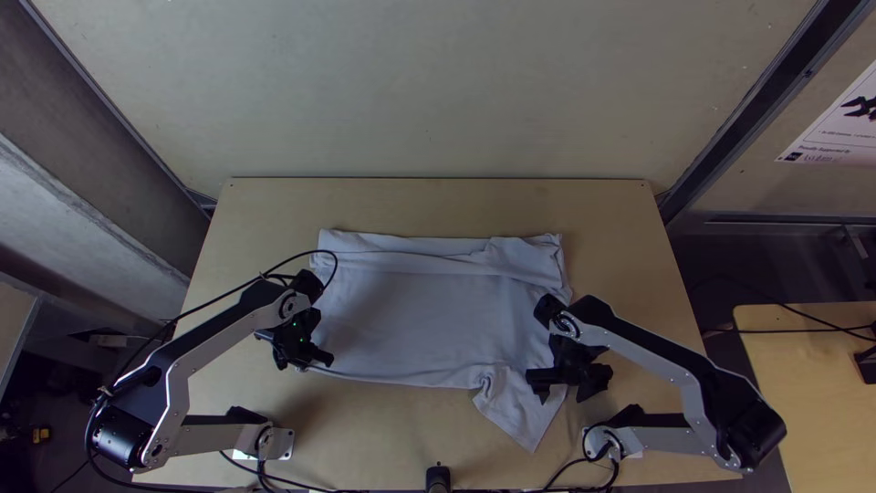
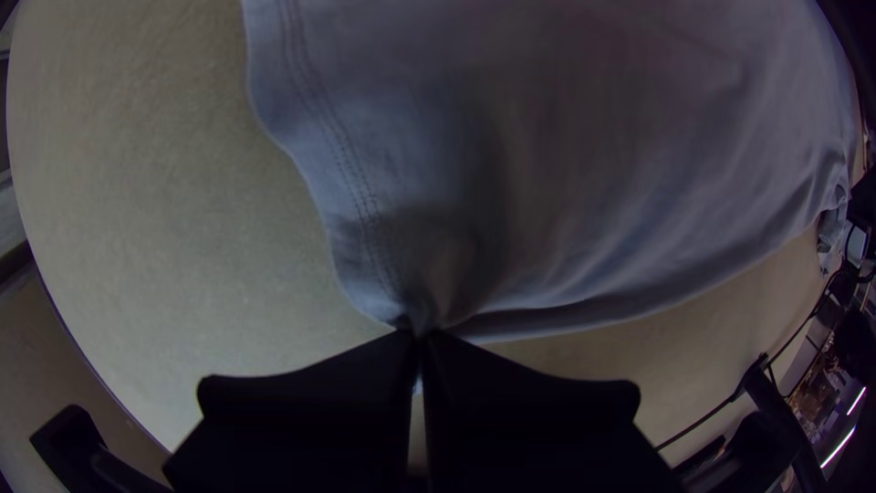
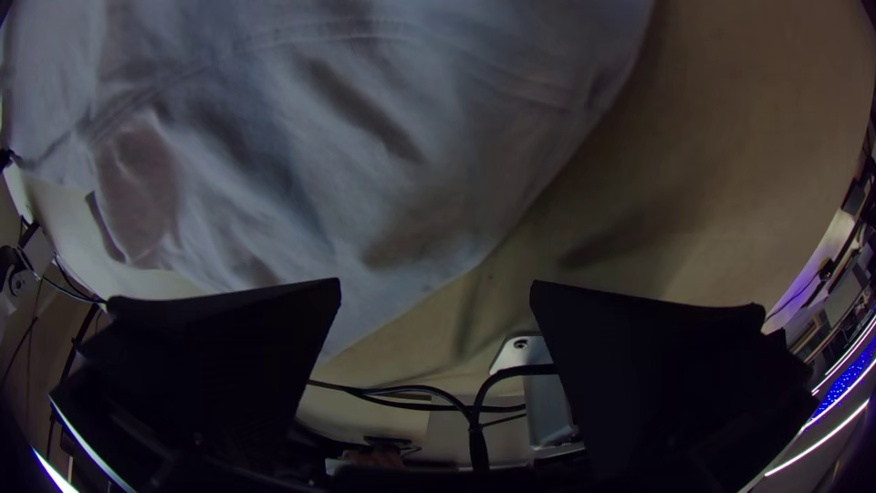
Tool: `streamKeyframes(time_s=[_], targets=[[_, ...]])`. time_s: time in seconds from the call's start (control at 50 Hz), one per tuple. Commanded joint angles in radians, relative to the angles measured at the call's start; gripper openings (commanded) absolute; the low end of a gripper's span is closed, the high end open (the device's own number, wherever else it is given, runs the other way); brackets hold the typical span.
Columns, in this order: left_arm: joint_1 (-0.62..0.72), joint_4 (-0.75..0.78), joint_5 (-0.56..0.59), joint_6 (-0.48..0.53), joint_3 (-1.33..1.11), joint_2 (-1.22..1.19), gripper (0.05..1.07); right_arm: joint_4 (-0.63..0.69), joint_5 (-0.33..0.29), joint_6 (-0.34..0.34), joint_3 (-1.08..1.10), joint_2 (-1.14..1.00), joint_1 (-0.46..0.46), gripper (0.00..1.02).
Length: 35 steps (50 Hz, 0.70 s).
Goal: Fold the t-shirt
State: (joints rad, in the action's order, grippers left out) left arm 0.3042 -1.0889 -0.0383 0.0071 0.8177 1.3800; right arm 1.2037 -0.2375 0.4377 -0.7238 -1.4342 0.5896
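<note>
1. A pale t-shirt (image 1: 411, 319) is seen laid out across the light wooden table (image 1: 611, 215), its body spread flat and a long band (image 1: 429, 260) creased along the far side.

2. The near-left corner is pinched by the left gripper (image 2: 418, 336), its fingers clenched on cloth beside the double-stitched hem (image 2: 351, 173).

3. The right gripper (image 3: 436, 285) is held over the near-right part with its fingers wide apart and nothing grasped. Beneath it a loose flap (image 1: 522, 409), probably a sleeve, is pointed toward the near edge, with rumples at its base.

4. Folding is judged to be partway along; a matching hold at the near-right side appears to be called for, so that the near edge can be carried across evenly.

5. A missed grasp is risked on the right, where the gap between the fingers is shared by the cloth's slanting edge and bare wood.

6. If the flap alone were caught, the shirt could be twisted and the fold left crooked. If the left corner were lifted alone, the body could be dragged askew; with so small a pinch, the corner could also be lost under tension.
</note>
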Motion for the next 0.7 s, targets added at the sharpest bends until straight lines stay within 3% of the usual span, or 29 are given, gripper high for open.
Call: streamKeyframes(time_s=[0.0,0.08,0.2,0.26,0.32,0.52,0.68], targets=[[-0.02,-0.009,-0.008,-0.002,0.014,-0.012,0.08,-0.023,-0.011,-0.004,0.024,-0.048,0.019,0.92],[-0.031,-0.012,-0.008,-0.001,0.011,-0.019,0.08,-0.029,-0.011,-0.005,0.017,-0.088,0.049,0.84],[-0.047,-0.016,-0.008,0.007,0.009,-0.033,0.08,-0.047,-0.01,-0.016,0.012,-0.1,0.116,0.56],[-0.054,-0.016,-0.008,0.013,0.011,-0.038,0.08,-0.084,0.007,-0.021,0.017,-0.092,0.142,0.34],[-0.066,-0.016,-0.008,0.019,0.012,-0.038,0.08,-0.136,0.043,-0.024,0.02,-0.072,0.157,0.05],[-0.071,-0.014,-0.006,0.017,0.021,-0.039,0.08,-0.131,0.052,-0.017,-0.016,-0.011,0.154,0.03],[-0.077,-0.011,-0.006,0.008,0.029,-0.062,0.08,-0.07,0.061,-0.016,-0.063,0.083,0.099,0.03]])
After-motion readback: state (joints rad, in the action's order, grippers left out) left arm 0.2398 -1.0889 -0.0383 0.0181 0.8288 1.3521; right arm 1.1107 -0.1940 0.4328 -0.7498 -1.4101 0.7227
